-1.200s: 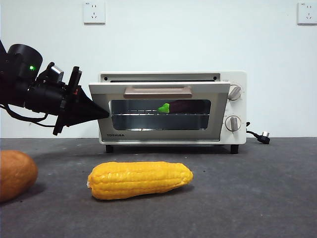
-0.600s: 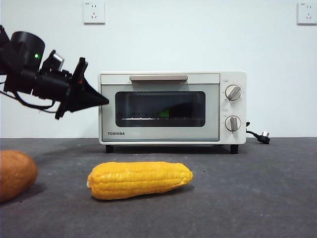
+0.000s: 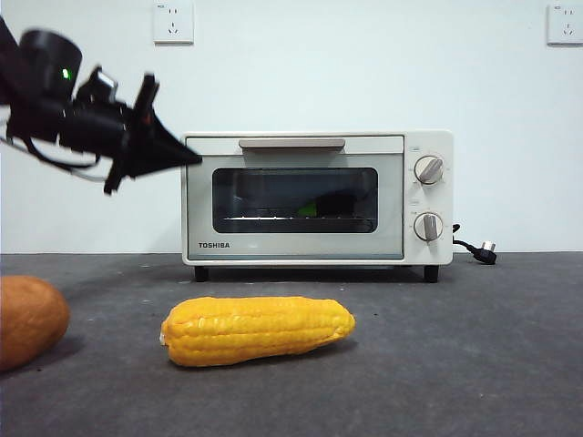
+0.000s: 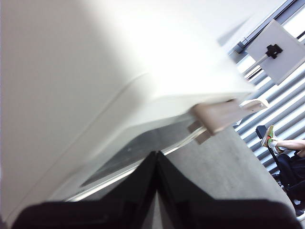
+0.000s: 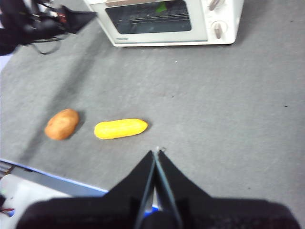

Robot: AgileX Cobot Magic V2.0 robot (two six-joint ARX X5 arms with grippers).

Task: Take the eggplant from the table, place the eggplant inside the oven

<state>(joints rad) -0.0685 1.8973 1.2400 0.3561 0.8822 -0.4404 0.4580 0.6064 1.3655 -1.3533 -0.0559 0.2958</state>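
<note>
The cream-white oven (image 3: 301,246) stands at the back of the dark grey table (image 3: 465,346) with its door closed. Through the glass I see the eggplant (image 3: 307,209) on the rack, its green cap showing and its dark body hard to make out. My left gripper (image 3: 193,159) is shut, its tip at the oven's upper left corner. In the left wrist view its jaws (image 4: 156,155) point at the door's top edge near the bar handle (image 4: 224,117). My right gripper (image 5: 156,152) is shut and hangs high above the table, holding nothing.
A yellow corn cob (image 3: 258,330) lies in front of the oven. An orange-brown potato-like thing (image 3: 27,319) sits at the left edge. The oven's plug and cord (image 3: 478,249) lie to its right.
The oven door swung up from part open to fully closed. My left gripper rose from beside the door's left edge to the oven's upper left corner.
</note>
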